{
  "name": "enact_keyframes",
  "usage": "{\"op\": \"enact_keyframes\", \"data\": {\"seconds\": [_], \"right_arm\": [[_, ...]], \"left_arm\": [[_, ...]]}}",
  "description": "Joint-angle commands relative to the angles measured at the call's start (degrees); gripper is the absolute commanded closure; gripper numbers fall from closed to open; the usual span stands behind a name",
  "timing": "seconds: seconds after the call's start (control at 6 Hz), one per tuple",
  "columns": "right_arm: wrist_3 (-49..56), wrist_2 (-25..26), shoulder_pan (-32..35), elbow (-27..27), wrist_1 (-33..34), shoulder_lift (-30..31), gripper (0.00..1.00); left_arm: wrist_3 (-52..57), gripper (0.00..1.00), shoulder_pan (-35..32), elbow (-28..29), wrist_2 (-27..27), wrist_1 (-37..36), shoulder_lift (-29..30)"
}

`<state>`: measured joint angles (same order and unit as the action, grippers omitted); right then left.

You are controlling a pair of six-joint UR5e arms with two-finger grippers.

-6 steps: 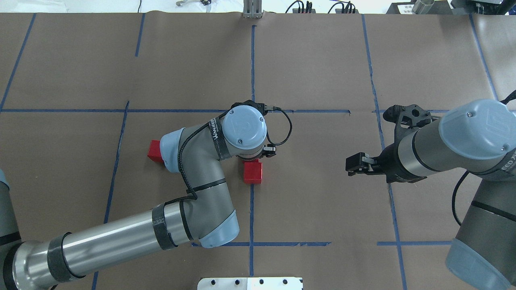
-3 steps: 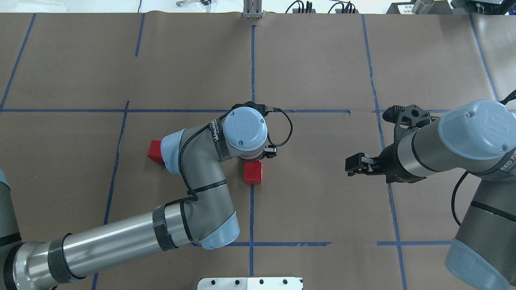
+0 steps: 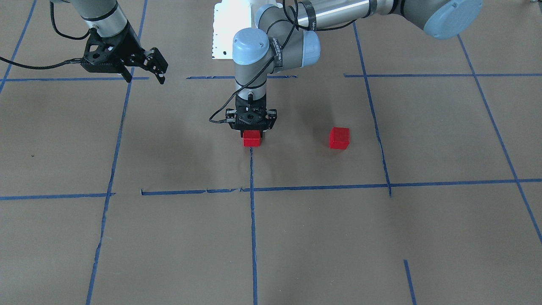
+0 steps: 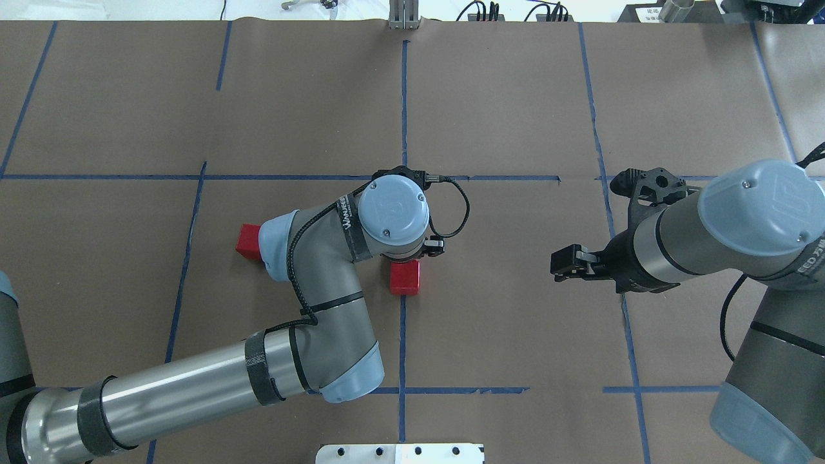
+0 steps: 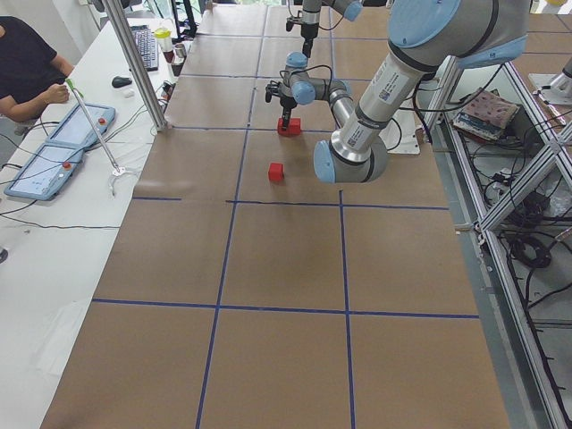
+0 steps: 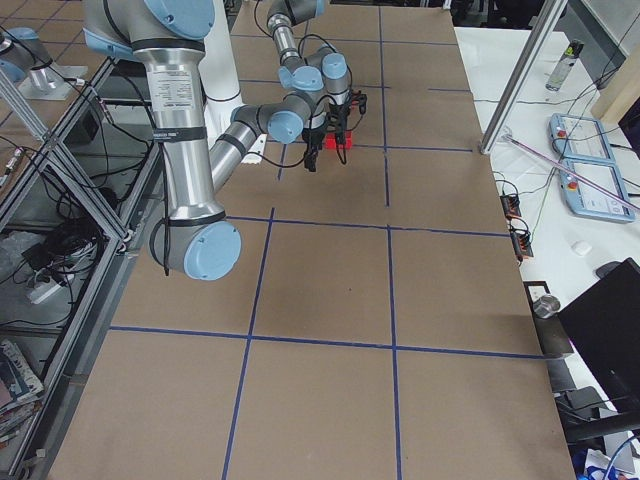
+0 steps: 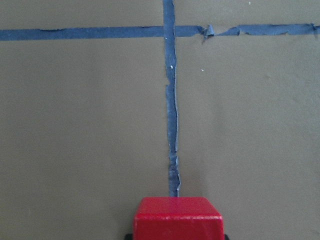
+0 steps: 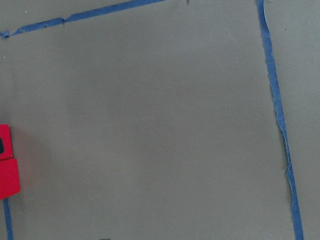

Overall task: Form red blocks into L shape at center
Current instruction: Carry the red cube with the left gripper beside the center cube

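We saw a table covered in brown paper [image 4: 515, 96], marked into a grid with blue tape [image 4: 404, 116]. The left arm [image 4: 187, 390] reached over to the center [image 3: 251, 169], where one tape line runs toward the robot. We judged it was there to seat one block against another. The right arm [image 4: 709, 219] hung off at its own side, well apart, probably to leave the middle free. The right gripper [image 4: 559, 264] was open.

The left gripper [image 3: 252, 132] pointed straight down. Its fingertips [image 7: 226, 236] were closed against both sides of a red block [image 7: 177, 217] at the end of the tape line. We could not tell whether that block rested on the paper. A second red block [image 4: 404, 278] sat right against it on the robot's side, forming a short row. The third red block [image 3: 339, 138] lay alone, well off to the robot's left. To us it seemed the missing foot of the L.
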<state>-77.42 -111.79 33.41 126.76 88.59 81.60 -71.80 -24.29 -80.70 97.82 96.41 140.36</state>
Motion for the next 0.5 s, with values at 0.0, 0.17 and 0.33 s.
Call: {"op": "enact_keyframes", "data": {"seconds": [0.0, 0.17, 0.33], "right_arm": [[-0.01, -0.01, -0.01, -0.02, 0.00, 0.05, 0.00], [-0.01, -0.10, 0.08, 0.07, 0.00, 0.05, 0.00], [-0.01, -0.10, 0.08, -0.02, 0.00, 0.13, 0.00]], "left_arm": [[0.08, 0.93, 0.03, -0.07, 0.00, -0.08, 0.00], [0.17, 0.78, 0.03, -0.07, 0.09, 0.09, 0.00], [0.69, 0.39, 0.03, -0.07, 0.09, 0.18, -0.17]]}}
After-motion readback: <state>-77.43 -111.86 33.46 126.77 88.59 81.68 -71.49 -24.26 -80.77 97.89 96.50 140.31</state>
